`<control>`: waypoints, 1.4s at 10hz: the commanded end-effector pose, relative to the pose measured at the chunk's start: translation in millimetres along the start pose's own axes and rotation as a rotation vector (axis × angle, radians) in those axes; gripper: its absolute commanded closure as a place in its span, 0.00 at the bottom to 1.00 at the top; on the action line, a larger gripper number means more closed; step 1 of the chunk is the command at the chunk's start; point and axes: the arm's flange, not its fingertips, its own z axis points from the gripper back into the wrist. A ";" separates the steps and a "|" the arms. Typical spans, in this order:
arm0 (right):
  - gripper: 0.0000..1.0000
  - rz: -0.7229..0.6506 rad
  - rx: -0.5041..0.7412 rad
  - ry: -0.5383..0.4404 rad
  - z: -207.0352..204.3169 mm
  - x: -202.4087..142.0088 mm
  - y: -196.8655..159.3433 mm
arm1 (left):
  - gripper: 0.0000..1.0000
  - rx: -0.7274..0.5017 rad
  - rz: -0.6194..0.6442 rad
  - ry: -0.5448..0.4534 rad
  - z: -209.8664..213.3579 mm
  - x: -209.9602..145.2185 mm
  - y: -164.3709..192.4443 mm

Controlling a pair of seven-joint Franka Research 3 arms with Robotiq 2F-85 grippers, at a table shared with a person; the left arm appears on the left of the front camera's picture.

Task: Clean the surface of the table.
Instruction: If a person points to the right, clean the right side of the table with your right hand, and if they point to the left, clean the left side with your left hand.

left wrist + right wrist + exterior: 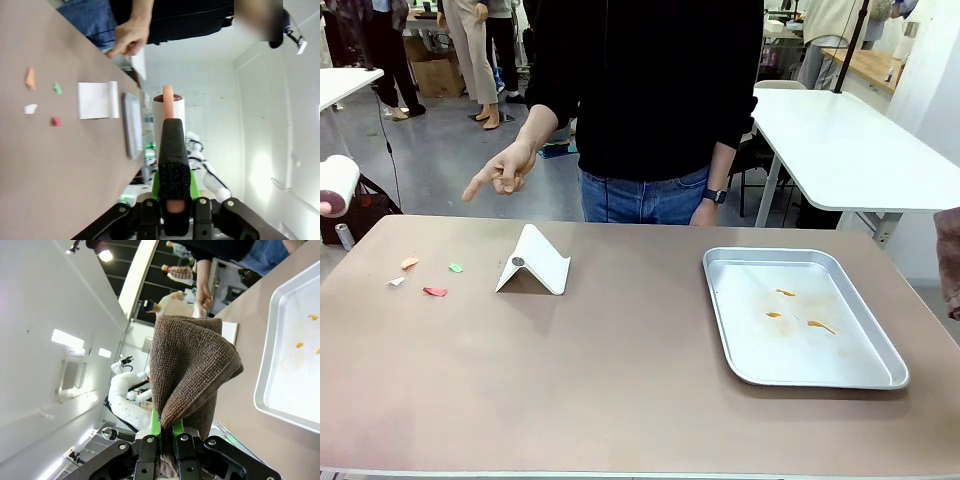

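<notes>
Left end effector (pixel 172 192), clamped on a roller (pixel 169 112), should be pressed flat over worktop (pixel 620 400) scraps (pixel 435 292); right end effector (pixel 167 427) is clamped on cloth (pixel 190 365).

A metal tray (pixel 840 362) flecked with orange crumbs (pixel 785 293) lies right of a white folded stand (pixel 542 265).

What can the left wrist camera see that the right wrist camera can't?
Left wrist view: the left gripper clamped on a lint roller, plus four little colored scraps on the table. Right wrist view: the right gripper clamped on a brown cloth, and orange crumbs in the metal tray. Both: the table, the tray and the person's hand.
</notes>
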 end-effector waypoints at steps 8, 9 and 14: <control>1.00 -0.008 0.023 -0.015 0.4 0.9 7.5 | 0.78 0.432 -0.033 0.039 -13.4 56.0 57.0; 1.00 -0.008 0.023 -0.015 0.4 0.9 7.5 | 0.78 0.441 -0.001 0.010 -10.8 65.3 62.2; 1.00 -0.008 0.023 -0.015 0.4 0.9 7.5 | 0.78 0.445 0.135 -0.058 2.3 96.3 86.9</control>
